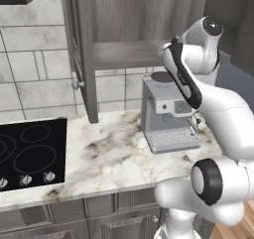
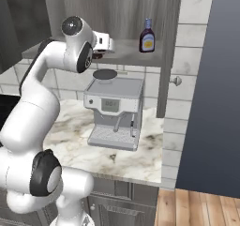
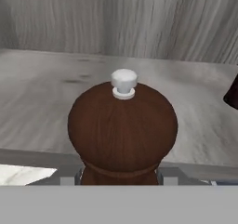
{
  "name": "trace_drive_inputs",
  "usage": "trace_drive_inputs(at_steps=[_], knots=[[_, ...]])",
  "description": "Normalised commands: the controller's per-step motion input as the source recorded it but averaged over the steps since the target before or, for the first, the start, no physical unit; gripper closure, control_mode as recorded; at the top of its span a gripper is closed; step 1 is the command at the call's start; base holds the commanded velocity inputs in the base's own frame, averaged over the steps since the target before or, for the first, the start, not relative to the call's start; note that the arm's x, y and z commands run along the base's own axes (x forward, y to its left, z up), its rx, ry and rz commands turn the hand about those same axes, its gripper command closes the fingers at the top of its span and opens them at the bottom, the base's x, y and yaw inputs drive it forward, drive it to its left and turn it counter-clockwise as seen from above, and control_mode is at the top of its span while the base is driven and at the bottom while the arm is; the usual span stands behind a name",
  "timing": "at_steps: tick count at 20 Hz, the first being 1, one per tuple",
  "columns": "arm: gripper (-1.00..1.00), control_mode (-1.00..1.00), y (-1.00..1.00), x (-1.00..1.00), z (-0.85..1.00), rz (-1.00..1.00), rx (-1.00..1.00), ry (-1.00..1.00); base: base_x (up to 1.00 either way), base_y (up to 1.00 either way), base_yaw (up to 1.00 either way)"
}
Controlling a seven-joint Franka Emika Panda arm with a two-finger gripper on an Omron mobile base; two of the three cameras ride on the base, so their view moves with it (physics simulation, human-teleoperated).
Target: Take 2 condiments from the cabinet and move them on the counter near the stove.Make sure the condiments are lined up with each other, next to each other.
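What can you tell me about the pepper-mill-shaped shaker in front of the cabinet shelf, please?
The shaker is squat and dark red-brown, looking like polished wood, with a rounded bulbous head, a small white knob on top and a narrower waist marked by a groove. It is held upright off the grey plank shelf of the cabinet, just in front of the front edge. The gripper sits at its waist, one finger on each side, seemingly closed on it.

Arm raised, hand (image 2: 97, 56) part-closed, level
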Motion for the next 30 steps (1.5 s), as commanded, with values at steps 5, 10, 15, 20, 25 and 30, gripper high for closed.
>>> trace_drive_inputs(at_steps=[5,10,15,20,25,30], knots=[[1.0,-1.0,0.0,-1.0,0.08,0.06,-0.02,0.0,0.0,0.0,0.0],[1.0,-1.0,0.0,-1.0,0.0,0.03,-0.02,0.0,0.0,0.0,0.0],[1.0,-1.0,0.0,-0.91,0.0,0.01,0.0,0.0,0.0,0.0,0.0],[1.0,-1.0,0.0,-0.8,0.0,0.0,0.0,0.0,0.0,0.0,0.0],[1.0,-1.0,0.0,-0.47,0.0,0.0,0.0,0.0,0.0,0.0,0.0],[1.0,-1.0,0.0,-0.2,0.0,-0.03,0.0,-0.01,0.0,0.0,0.0]])
